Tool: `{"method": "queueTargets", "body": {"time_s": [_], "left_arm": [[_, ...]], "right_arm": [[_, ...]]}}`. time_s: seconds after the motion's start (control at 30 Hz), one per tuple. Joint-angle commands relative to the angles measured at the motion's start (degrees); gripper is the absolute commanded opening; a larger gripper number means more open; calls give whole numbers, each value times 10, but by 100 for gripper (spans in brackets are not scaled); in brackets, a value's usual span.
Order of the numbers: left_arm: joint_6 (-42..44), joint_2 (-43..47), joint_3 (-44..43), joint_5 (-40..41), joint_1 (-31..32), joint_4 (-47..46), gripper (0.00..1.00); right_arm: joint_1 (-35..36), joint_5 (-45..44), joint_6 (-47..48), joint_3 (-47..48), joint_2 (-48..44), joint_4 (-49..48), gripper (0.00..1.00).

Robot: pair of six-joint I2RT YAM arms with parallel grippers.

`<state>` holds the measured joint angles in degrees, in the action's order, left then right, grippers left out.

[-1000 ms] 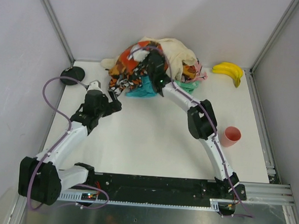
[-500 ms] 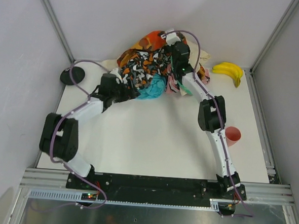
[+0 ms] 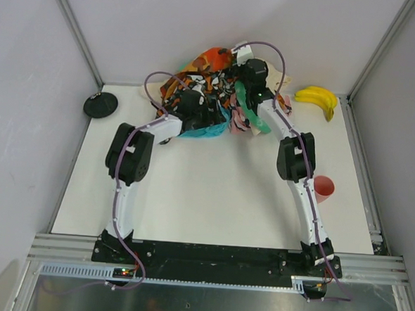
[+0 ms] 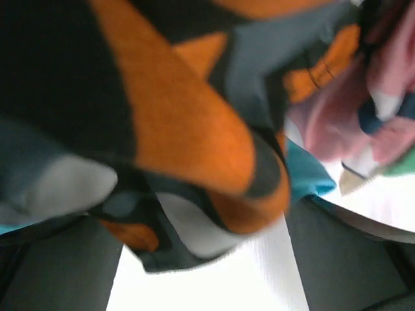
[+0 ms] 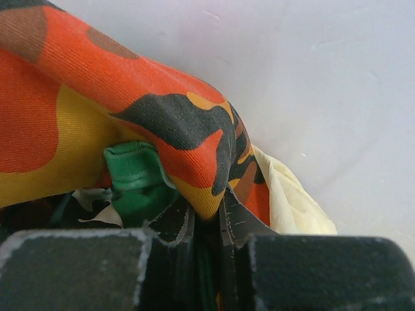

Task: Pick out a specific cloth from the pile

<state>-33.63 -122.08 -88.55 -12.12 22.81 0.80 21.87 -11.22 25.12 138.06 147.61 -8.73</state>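
Far edge: the pile [image 3: 212, 78] sat heaped against the back wall, about midway along it.
Side edges: I noted a banana [image 3: 318, 99] in the far right corner, a black disc [image 3: 100, 105] by the left wall, and a pink cup [image 3: 322, 189] just beside the right forearm.
Open room: bare white table [image 3: 212, 191] showed between the two arms, from the pile to the near rail.
Left gripper [image 4: 204, 259]: the jaws were spread wide and gripping nothing. They were pushed in low at the pile's front, with the orange-black-white cloth [image 4: 194, 129] hanging between them.
Right gripper [image 5: 204, 253]: the jaws were pressed together on a fold of the orange camouflage cloth [image 5: 78, 91], lifted at the top of the pile. A green cloth [image 5: 136, 175] was bunched just beside the fingers.
Blue cloth [image 3: 198, 132]: it lay on the table at the pile's near edge, partly under the patterned cloth. In the left wrist view a sliver showed just inside the right-hand finger [image 4: 343, 259]. I could not tell whether they touched.
Blue cloth to right gripper: they were apart, the cloth lower and nearer the bases.
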Motion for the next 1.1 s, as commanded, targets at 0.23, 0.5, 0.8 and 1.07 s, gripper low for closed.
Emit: {"method": "queueTargets", "body": {"time_s": [0.23,0.5,0.8,1.07], "left_arm": [[-277,-93,-86,126,23,7,100],[-313,-60,-38,201,62,-33,100],[-394,-106,-63,200,68,-54,93],[-374,-104,-67,212,75,-34,47]], "right_arm": [[-10,29,-58,1,18,55,0],[-10,29,-55,-17,8,53,0],[-10,31,-60,-30,-4,49,0],[-10,31,-74,-32,-2,47,0]]}}
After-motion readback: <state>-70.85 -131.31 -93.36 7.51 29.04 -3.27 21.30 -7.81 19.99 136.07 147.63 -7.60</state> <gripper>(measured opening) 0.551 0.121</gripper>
